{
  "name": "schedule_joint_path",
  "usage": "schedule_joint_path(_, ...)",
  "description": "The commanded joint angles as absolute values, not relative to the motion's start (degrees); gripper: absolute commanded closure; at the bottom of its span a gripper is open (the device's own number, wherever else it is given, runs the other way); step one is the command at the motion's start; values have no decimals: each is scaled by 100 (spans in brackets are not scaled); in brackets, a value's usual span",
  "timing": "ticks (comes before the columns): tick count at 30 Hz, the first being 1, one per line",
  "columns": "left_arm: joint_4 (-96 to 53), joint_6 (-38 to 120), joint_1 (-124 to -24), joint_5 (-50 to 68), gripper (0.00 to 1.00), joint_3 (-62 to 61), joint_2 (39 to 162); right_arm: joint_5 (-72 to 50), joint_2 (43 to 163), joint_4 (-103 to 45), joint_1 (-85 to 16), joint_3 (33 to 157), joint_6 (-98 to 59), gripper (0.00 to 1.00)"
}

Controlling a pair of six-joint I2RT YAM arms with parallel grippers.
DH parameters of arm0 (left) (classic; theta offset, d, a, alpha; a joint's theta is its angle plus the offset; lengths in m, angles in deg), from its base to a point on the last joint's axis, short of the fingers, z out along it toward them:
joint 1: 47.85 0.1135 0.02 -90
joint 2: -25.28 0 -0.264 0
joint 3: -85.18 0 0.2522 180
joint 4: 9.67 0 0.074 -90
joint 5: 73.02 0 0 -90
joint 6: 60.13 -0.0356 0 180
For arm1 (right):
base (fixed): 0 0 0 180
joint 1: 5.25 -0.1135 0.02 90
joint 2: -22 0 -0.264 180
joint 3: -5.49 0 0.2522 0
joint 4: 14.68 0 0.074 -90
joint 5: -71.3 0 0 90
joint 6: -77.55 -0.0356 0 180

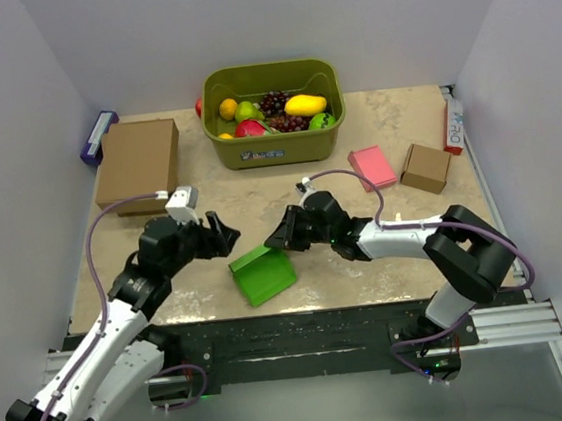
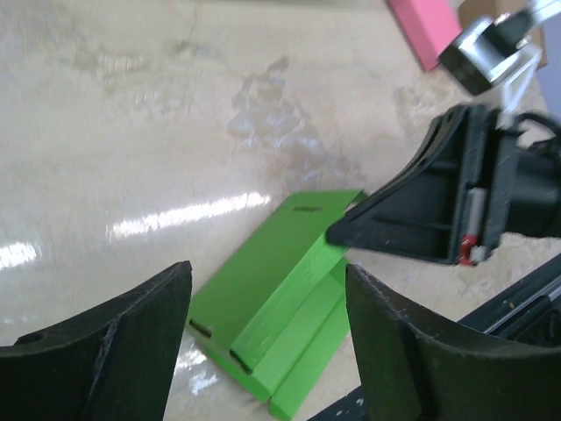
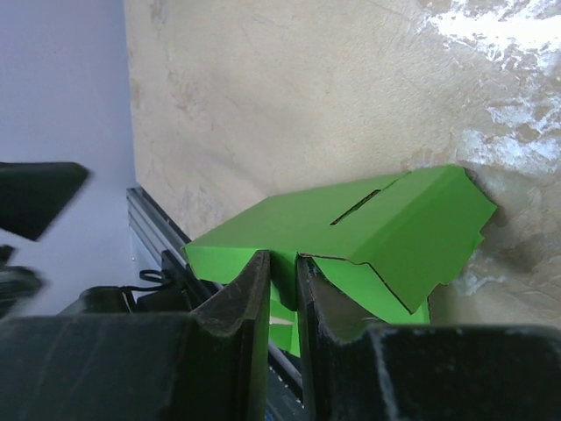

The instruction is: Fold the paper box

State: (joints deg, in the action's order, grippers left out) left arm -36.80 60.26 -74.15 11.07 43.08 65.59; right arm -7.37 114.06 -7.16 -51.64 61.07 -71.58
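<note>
While right tool (image 3: 282, 265) clamps its edge, green paper box (image 1: 264, 275) lies half-folded; left tool (image 2: 266, 294) gapes empty.

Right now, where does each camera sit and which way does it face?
Top external: above and behind the robot, looking down at the table; both arms show.
Left wrist: facing down at the paper box past the open left gripper.
Right wrist: low over the table, right gripper pinching the box.
All three share the paper box.
</note>
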Motion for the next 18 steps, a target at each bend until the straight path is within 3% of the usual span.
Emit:
schedule_joint_path(1, -4091, 4712, -7404, 811, 27, 3294, 6913, -921, 11165, -1339, -5034, 6266, -7090, 96)
schedule_joint_path(5, -4706, 3535, -7553, 783, 30, 2538, 7440, -948, 11078, -1639, -4859, 6399, -7028, 100)
schedule_joint_path(11, -4514, 2857, -9448, 2277, 31, 2466, 7739, -851, 10919, -1710, -4621, 6363, -7195, 100)
schedule_joint_path(18, -4067, 2293, -10611, 3130, 27, 2624, 8284, -833, 10866, -1938, -4489, 6478, -7169, 100)
